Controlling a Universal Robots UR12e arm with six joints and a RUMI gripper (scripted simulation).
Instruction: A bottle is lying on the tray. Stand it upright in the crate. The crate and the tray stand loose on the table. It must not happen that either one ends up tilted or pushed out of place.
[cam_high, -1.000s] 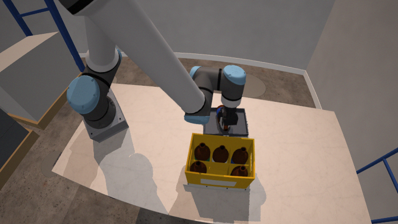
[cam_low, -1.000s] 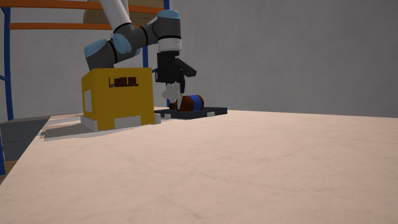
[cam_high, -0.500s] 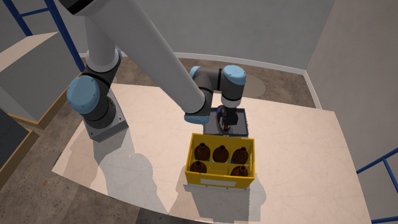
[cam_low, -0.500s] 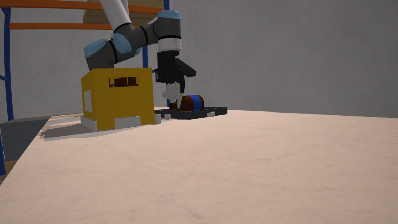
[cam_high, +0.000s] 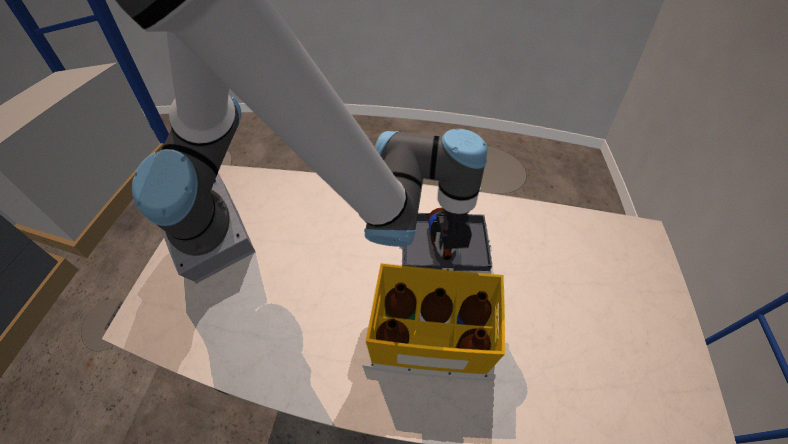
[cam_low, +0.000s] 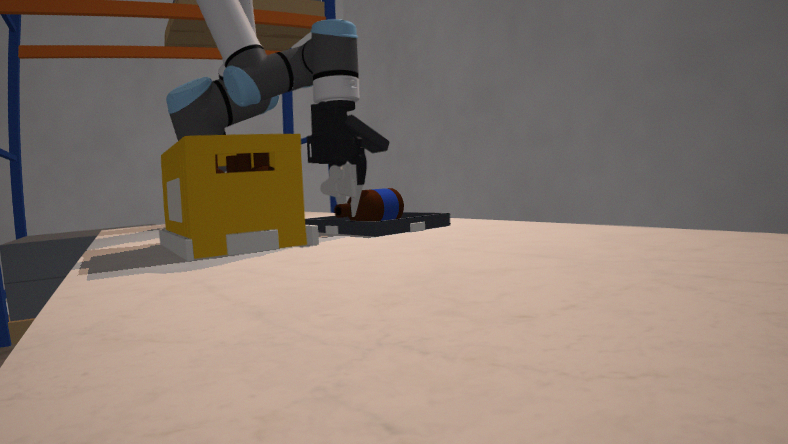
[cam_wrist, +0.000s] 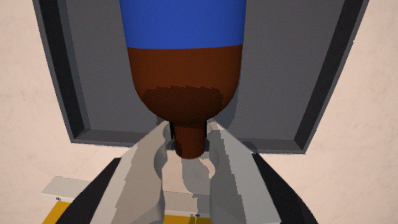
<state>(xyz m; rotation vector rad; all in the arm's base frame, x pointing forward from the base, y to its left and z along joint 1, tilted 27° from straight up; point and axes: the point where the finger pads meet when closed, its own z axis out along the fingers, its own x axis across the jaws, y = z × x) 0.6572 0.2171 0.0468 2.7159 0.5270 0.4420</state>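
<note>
A brown bottle (cam_wrist: 184, 75) with a blue label lies on the dark grey tray (cam_wrist: 300, 75), its neck pointing toward the crate. My gripper (cam_wrist: 189, 118) is shut on the bottle's neck, pale fingers on both sides of it. In the exterior view the bottle (cam_low: 377, 204) still lies on the tray (cam_low: 386, 223) with the gripper (cam_low: 342, 190) coming down from above. In the top view the gripper (cam_high: 449, 242) hides most of the bottle. The yellow crate (cam_high: 438, 317) stands just in front of the tray (cam_high: 446, 242). Its front middle cell is empty.
Several brown bottles stand upright in the crate (cam_low: 234, 195), filling the other cells. The crate rests on a pale base. The arm's base (cam_high: 206, 242) stands at the table's left. Blue and orange shelving is behind the crate.
</note>
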